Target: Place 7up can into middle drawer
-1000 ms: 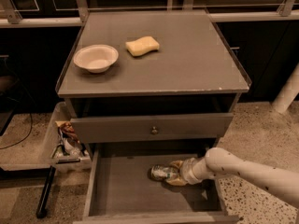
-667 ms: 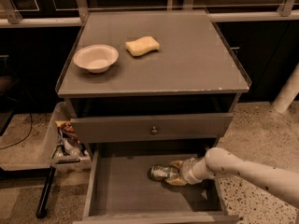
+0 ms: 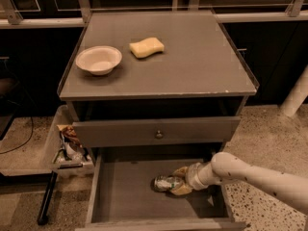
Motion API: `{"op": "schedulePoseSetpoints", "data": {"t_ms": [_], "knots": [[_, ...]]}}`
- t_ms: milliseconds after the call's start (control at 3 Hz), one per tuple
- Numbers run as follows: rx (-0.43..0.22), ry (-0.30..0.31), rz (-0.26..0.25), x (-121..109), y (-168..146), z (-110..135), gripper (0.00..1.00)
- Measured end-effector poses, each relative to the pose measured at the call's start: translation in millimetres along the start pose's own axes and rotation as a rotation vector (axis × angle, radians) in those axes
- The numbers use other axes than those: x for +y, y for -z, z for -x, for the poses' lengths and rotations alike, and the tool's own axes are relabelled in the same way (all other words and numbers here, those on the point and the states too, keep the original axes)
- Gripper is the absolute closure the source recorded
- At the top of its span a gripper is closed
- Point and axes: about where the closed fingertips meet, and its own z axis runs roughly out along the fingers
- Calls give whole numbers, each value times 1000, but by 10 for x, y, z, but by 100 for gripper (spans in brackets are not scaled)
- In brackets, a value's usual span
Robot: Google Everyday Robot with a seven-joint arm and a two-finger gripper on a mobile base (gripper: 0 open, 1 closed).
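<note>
The 7up can (image 3: 165, 183), silvery with green print, lies on its side low inside the open middle drawer (image 3: 122, 194), right of centre. My gripper (image 3: 178, 182) reaches in from the right on a white arm. Its tan fingers (image 3: 181, 172) sit above and below the can's right end, opening. The can is at or just above the drawer floor; I cannot tell whether it touches.
A grey drawer front with a round knob (image 3: 159, 134) is shut above the open drawer. A white bowl (image 3: 98, 59) and a yellow sponge (image 3: 146, 47) sit on the cabinet top. A bin of clutter (image 3: 67, 146) stands at the left, a white post (image 3: 294, 97) at the right.
</note>
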Motion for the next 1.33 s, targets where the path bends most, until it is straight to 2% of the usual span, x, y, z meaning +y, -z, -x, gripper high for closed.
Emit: {"op": "schedulePoseSetpoints", "data": {"t_ms": [333,667,1000,1333], "knots": [[0,0,0,0,0,0,12],[-8,2,13,17,23,30,0],[-1,25,15,53,258,90,0],[23,56,-4,114,749,170,0]]}}
